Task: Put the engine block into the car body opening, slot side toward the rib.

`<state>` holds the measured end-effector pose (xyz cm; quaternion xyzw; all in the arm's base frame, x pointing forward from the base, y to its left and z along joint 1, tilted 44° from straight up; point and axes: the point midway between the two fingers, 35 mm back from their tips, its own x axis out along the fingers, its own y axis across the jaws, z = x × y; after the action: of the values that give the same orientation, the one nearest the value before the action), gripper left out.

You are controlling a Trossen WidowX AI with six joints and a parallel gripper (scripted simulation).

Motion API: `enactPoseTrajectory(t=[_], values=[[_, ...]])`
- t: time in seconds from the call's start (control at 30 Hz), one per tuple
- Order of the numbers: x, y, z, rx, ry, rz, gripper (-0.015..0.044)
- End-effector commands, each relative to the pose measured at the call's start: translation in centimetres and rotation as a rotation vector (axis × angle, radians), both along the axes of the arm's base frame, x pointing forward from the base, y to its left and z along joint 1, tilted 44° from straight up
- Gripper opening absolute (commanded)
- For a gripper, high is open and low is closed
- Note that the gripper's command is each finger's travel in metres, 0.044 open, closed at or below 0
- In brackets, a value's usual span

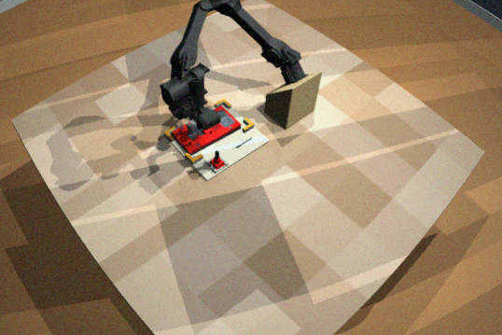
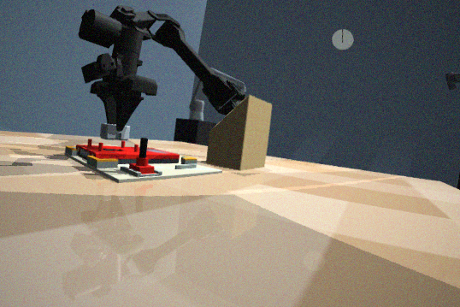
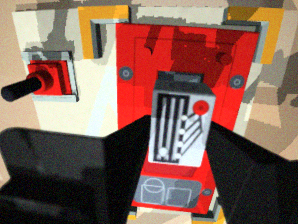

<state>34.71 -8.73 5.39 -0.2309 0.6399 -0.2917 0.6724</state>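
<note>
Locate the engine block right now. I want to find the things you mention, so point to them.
The engine block (image 2: 109,131) (image 3: 181,129) is between the gripper's (image 2: 120,128) (image 3: 179,131) fingers, above the red car body (image 1: 198,142) (image 2: 150,155) (image 3: 145,50), left of center in the exterior view.

No lettering, number or brand can be made out anywhere in my three views. What I can see are markings: on the top face of the engine block (image 3: 181,131), mid-frame in my wrist view, dark and white stripes, slanting lines and a red dot. Low in that same frame, a grey panel (image 3: 167,192) on the red car body (image 3: 172,169) bears a circle and box-like outlines. The pale round clock-like disc (image 2: 343,39), upper right in the exterior view, shows one dark stroke and no readable numerals.
</note>
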Motion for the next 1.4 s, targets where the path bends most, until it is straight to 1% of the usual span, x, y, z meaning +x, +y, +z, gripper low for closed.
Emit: enactPoseTrajectory(t=[0.0, 0.67, 0.93, 1.37], values=[[0.05, -0.04, 0.06, -0.003, 0.003, 0.007, 0.0160], [0.12, -0.12, 0.18, -0.003, 0.011, 0.015, 0.0160], [0.11, -0.25, 0.09, -0.002, -0.034, -0.033, 0.0160], [0.11, -0.49, -0.14, -0.003, 0.012, 0.016, 0.0160]])
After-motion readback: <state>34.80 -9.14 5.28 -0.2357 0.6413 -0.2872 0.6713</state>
